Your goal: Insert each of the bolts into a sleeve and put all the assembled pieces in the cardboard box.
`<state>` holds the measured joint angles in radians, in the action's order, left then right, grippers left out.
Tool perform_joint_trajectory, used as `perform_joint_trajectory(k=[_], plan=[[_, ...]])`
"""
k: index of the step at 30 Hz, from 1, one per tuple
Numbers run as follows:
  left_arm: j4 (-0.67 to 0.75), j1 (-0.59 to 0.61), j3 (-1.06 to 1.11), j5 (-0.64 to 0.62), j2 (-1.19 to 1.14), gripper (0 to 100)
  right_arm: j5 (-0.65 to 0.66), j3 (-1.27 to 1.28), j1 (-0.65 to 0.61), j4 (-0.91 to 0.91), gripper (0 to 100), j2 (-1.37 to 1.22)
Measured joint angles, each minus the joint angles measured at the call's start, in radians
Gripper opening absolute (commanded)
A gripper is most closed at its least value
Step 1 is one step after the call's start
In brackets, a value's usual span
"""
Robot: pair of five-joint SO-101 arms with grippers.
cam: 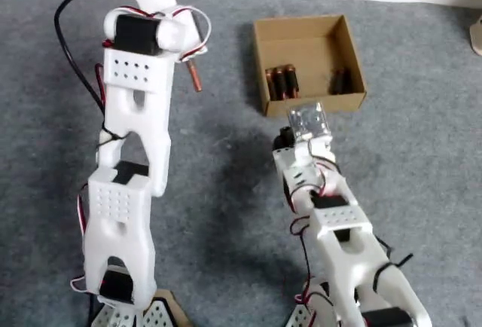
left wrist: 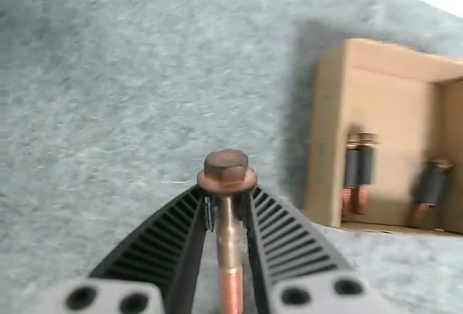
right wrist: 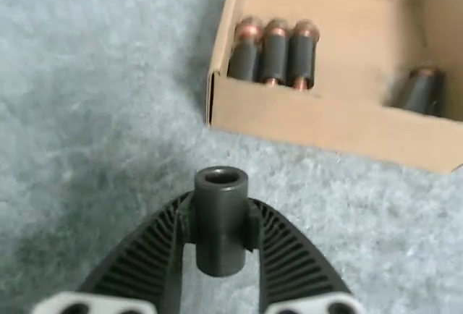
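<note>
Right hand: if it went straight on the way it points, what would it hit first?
Probably the near wall of the cardboard box, straight ahead of the right hand and its sleeve, though the tilt is hard to judge.

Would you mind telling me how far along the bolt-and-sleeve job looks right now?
Done: four assembled pieces lie in the cardboard box, three side by side and one apart. In hand: the left gripper holds a bolt, the right gripper a sleeve. Left: joining these and boxing the piece.
</note>
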<state>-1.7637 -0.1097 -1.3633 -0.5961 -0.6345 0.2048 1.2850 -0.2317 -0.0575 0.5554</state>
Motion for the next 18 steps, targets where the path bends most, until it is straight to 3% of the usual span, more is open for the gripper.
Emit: perform_joint_trajectory(k=[5,12,18], plan=[[0.0,-0.049,0.0,-0.031,0.049,0,0.063,0.11,-0.02,-0.109,0.5,0.101],[0.0,-0.087,0.009,-0.031,0.124,0,0.071,0.175,-0.026,-0.094,0.5,0.272],[0.0,-0.087,0.319,-0.018,0.305,0,0.071,0.184,-0.048,-0.075,0.5,0.311]])
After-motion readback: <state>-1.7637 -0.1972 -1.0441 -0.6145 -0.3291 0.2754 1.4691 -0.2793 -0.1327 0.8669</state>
